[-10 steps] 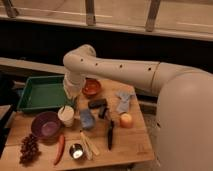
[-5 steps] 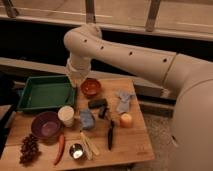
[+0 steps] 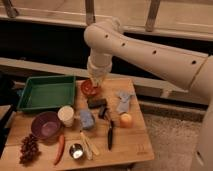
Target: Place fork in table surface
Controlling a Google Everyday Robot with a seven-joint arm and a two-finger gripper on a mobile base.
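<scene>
We hold our gripper [image 3: 95, 81] above the orange bowl [image 3: 89, 90], clear of the bench [image 3: 136, 144] clutter. We cannot tell its grasp.

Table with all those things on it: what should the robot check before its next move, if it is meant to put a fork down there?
1. Where the gripper is: ok, it hangs well above the orange bowl near the table's far edge.
2. A fork in the gripper: cannot tell, none can be made out there.
3. Bare wood to set down on: ok, the table shows a bare patch at its front right corner.
4. The green tray out of the way: ok, it lies left of the bowl.
5. Clutter near the gripper: not ok, a dark block and a blue-grey cloth lie close by the bowl.
</scene>
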